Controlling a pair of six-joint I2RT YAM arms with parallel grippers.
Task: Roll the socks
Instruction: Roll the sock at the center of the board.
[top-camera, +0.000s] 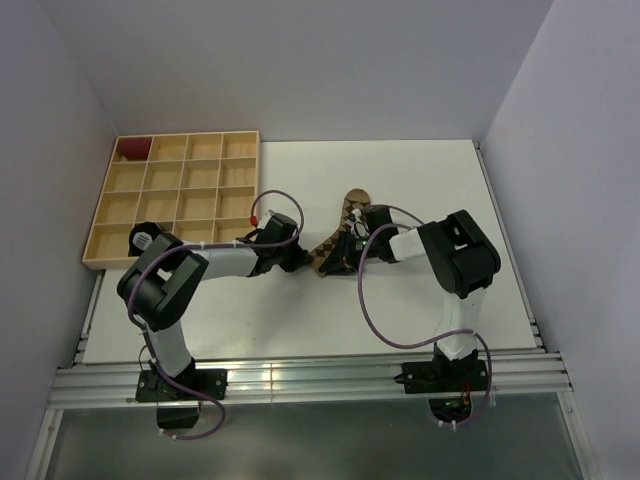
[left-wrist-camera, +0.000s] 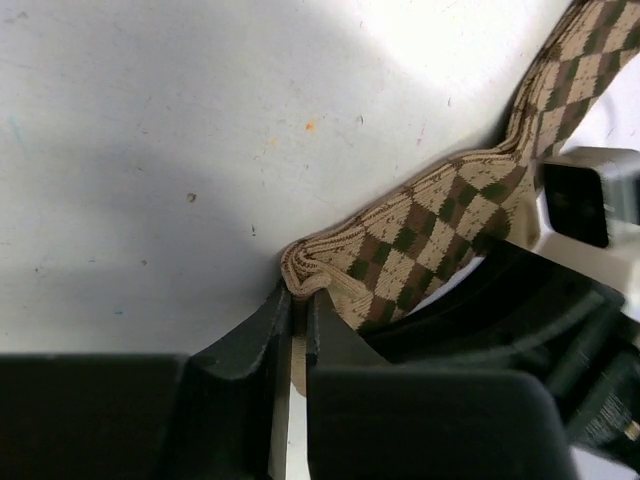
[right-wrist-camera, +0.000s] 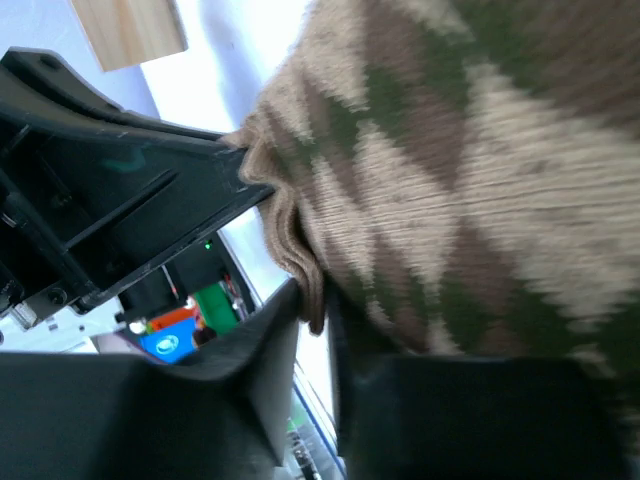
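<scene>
A pair of tan, brown and green argyle socks (top-camera: 340, 235) lies in the middle of the white table (top-camera: 420, 180), toe end toward the back. My left gripper (top-camera: 305, 262) is shut on the cuff edge of the socks (left-wrist-camera: 330, 275) at their near left end. My right gripper (top-camera: 350, 250) is opening at the same cuff end from the other side, the fabric edge (right-wrist-camera: 300, 260) still between its fingers. The left gripper's black body shows in the right wrist view (right-wrist-camera: 120, 190), and the right gripper's body shows in the left wrist view (left-wrist-camera: 540, 300).
A wooden divider tray (top-camera: 175, 195) with many compartments stands at the back left; a dark red item (top-camera: 133, 148) sits in its far left corner cell. White walls close in on the left, back and right. A metal rail (top-camera: 300, 380) runs along the near edge.
</scene>
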